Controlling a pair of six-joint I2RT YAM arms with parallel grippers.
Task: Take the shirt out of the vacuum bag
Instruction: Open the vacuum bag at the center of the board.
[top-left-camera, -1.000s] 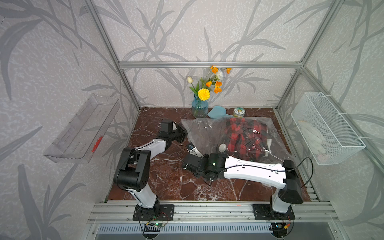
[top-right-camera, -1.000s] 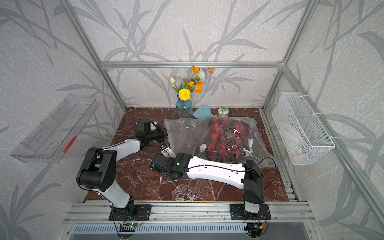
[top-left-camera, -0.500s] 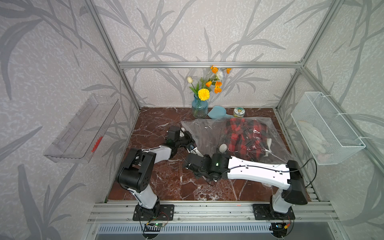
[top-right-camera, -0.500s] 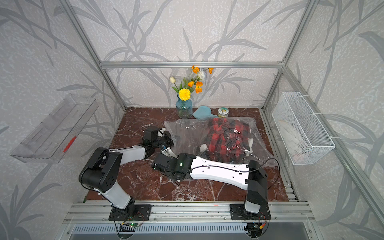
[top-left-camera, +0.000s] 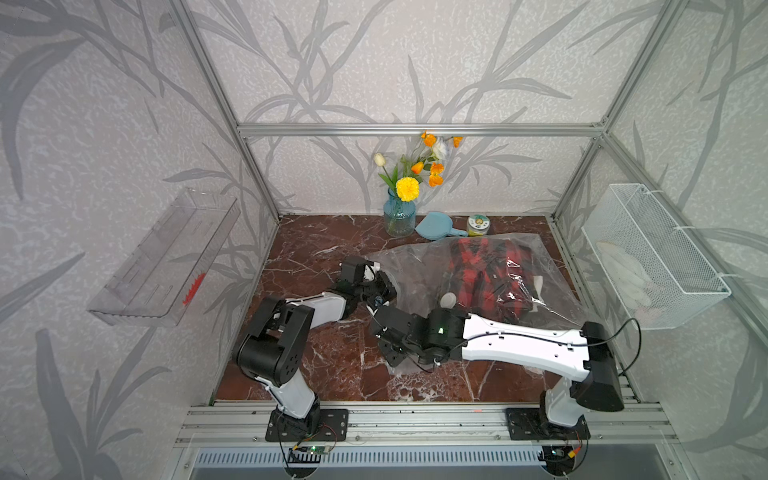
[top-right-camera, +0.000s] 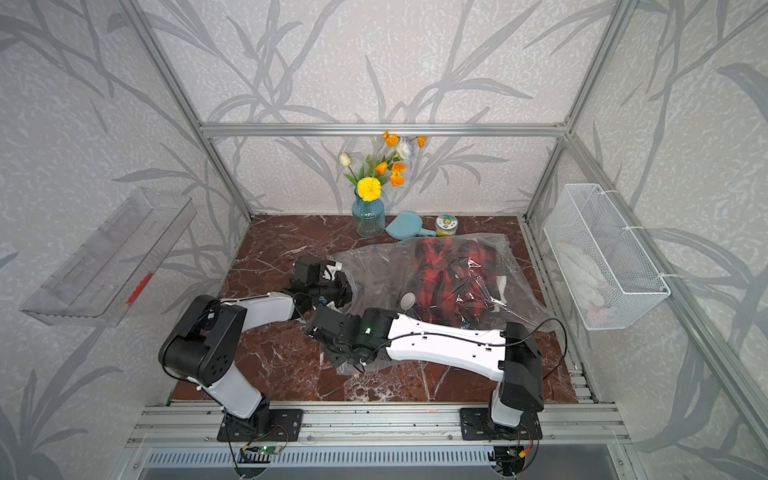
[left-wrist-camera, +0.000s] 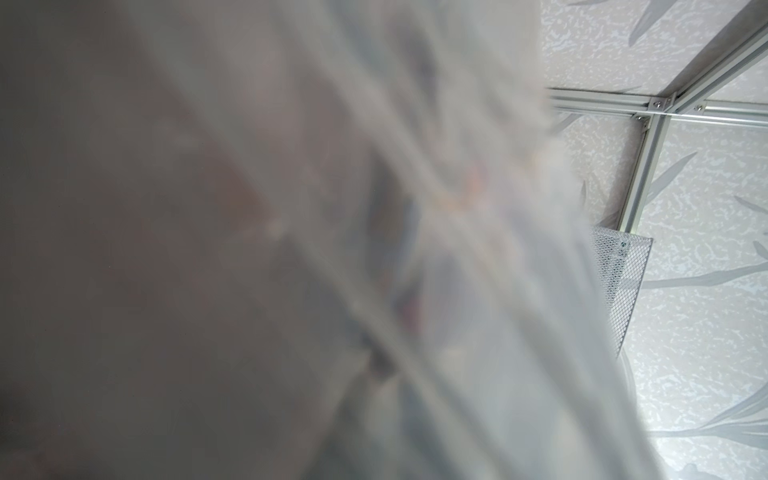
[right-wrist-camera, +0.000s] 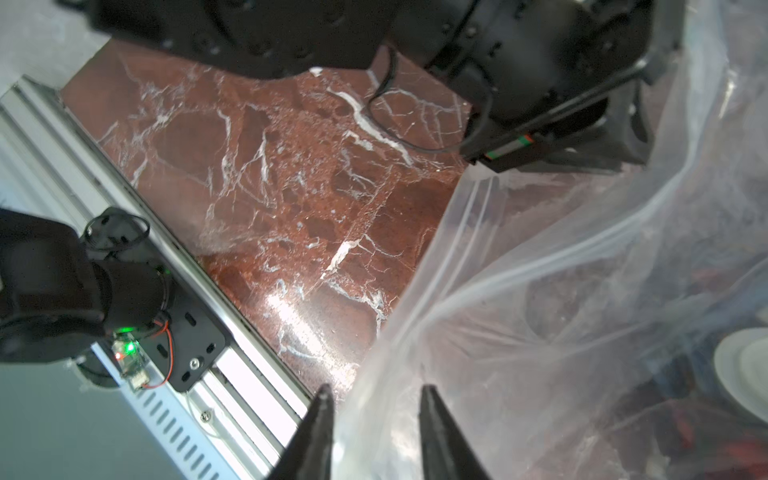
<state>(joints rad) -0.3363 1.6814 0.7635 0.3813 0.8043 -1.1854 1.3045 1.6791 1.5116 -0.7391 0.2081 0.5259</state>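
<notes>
Since earlier frame, left gripper (top-left-camera: 380, 291) was shifted from table's left part toward bag mouth, beside right gripper (right-wrist-camera: 372, 419). Right jaws, formerly closed, were parted moderately; bag's clear edge was seen between fingertips (right-wrist-camera: 322, 409), not pinched. Left jaw state could not be told; wrist view was blocked by blurred plastic. Vacuum bag (top-left-camera: 419, 270) was spread over marble table (top-left-camera: 303, 249), right of centre; red plaid shirt (top-left-camera: 490, 274) was still lodged inside; white valve disc (top-left-camera: 449, 298) was seen on bag face.
</notes>
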